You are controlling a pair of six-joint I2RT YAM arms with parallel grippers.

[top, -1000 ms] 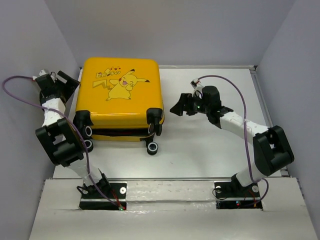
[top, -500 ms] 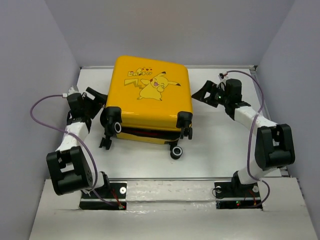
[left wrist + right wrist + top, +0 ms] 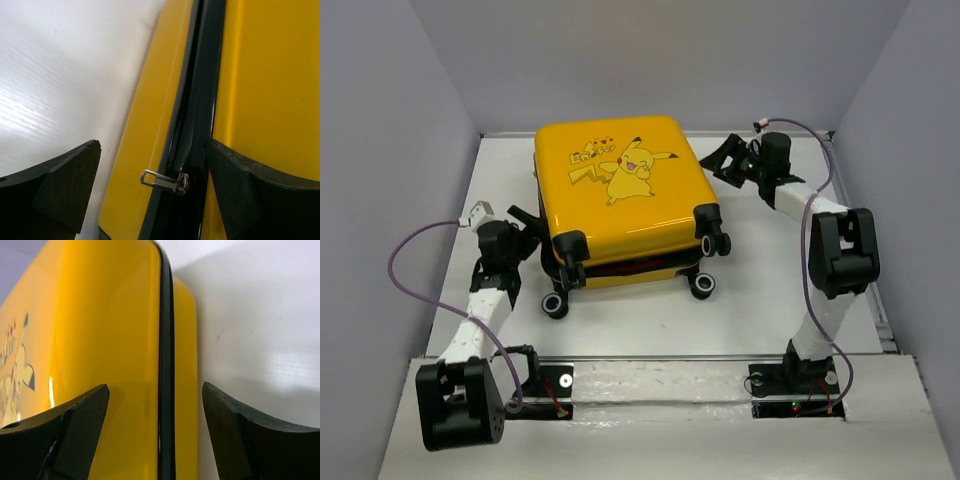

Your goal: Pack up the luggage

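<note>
Moved: luggage point(image 3: 620, 190) slid from 10 o'clock toward 12, now skewed counterclockwise. Arms: left gripper point(image 3: 530, 232) pulled back to 9 o'clock; right gripper point(image 3: 718, 162) reached out to 1 o'clock.

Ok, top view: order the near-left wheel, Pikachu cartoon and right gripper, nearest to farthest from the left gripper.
From the left gripper:
1. near-left wheel, beside it, on the near side.
2. Pikachu cartoon, on top of the luggage.
3. right gripper, at its far right corner.
</note>
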